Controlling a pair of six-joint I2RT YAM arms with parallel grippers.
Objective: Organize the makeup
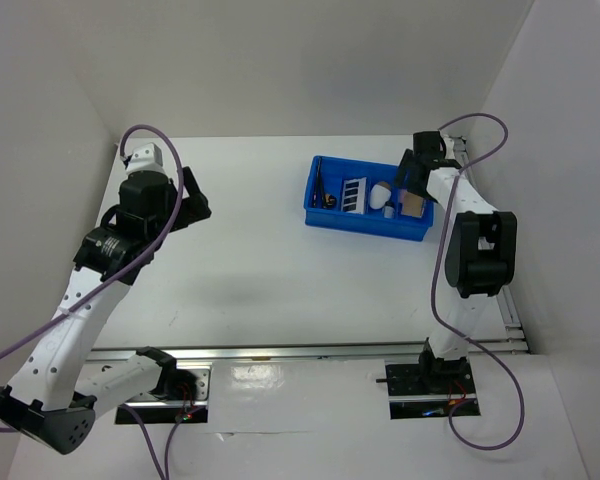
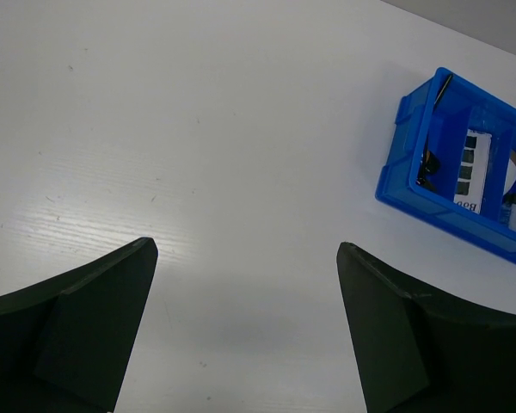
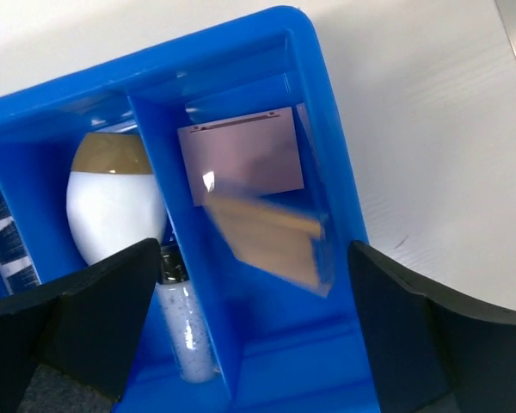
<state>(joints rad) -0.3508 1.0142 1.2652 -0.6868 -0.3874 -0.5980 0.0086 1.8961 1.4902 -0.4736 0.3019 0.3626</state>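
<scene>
Apparently all the makeup sits inside the blue tray [image 3: 241, 34], which rests toward the far right of the table [image 1: 280, 280]. The right claw [image 3: 254, 344] hangs directly over the tray's end compartment with its jaws spread wide and nothing between them. Below it, a pink pad [image 3: 241, 159] leans against the far wall and a tan pad [image 3: 271, 241] lies tilted and blurred just in front. One compartment over are a white sponge [image 3: 112, 206] and a small clear vial [image 3: 185, 335]. The dark palette [image 1: 352, 194] and the black brushes [image 1: 320, 185] occupy the sections further left. The left claw [image 2: 249, 344] is also released, hovering over bare table well apart from the tray.

My judgement is that sorting is nearly done, and the risk lies in that end compartment. The tan pad looks unsettled; it could come to rest on edge or wedge against the pink one rather than lying flat. Should the right claw drop lower to tidy it, its wide-open fingers could strike the divider or the rim. That might shove the light tray or tip the vial.
</scene>
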